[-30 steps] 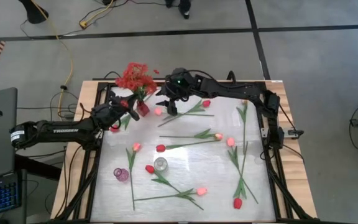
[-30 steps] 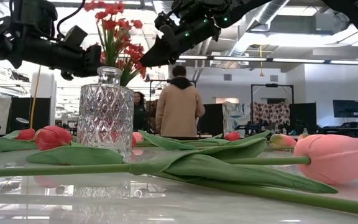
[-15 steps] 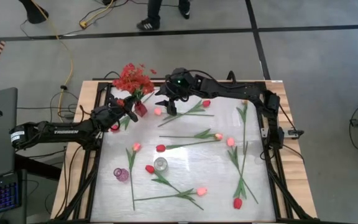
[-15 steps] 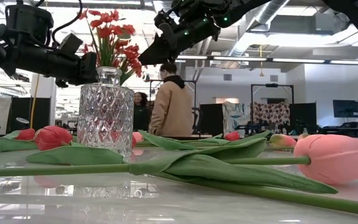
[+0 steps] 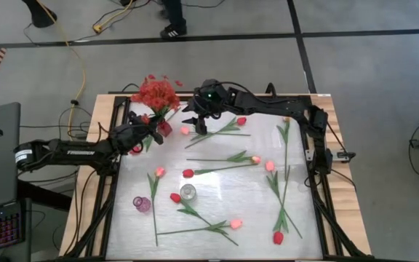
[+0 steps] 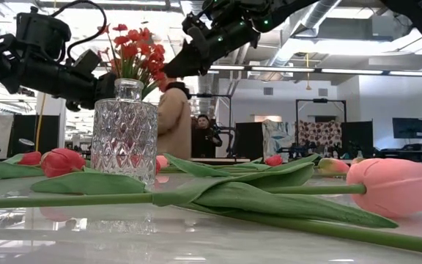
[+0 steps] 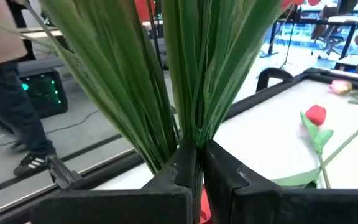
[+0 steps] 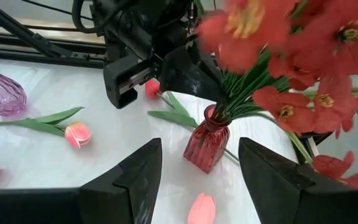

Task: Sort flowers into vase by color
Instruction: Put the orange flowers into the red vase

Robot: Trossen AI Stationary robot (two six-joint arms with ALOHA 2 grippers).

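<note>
A bushy spray of red blossoms (image 5: 155, 93) stands with its green stems in the mouth of a small red vase (image 5: 166, 128) at the table's far left. My left gripper (image 5: 151, 132) is shut on those stems just above the vase. My right gripper (image 5: 195, 121) hangs open in the air to the right of the vase (image 8: 207, 146), touching nothing. Red and pink tulips, such as one red (image 5: 188, 173) and one pink (image 5: 236, 223), lie flat over the white tabletop. My left gripper pinches the spray's bundled stems (image 7: 191, 146) between its two fingers, just above the vase mouth. The fingers (image 8: 166, 71) come nearly level from the table's left and lie across the stems. The spray stands roughly upright, its lower stem ends inside the red vase.
A clear cut-glass vase (image 5: 188, 191) and a purple vase (image 5: 142, 204) stand near the table's front left. Several tulips with long stems (image 5: 282, 182) lie across the right half. A black frame (image 5: 318, 145) borders the table. People move in the room behind.
My left gripper has sunk a little with the red spray, so the blossoms stand lower over the red vase than before. My right gripper has kept still. A person has walked along behind the table.
</note>
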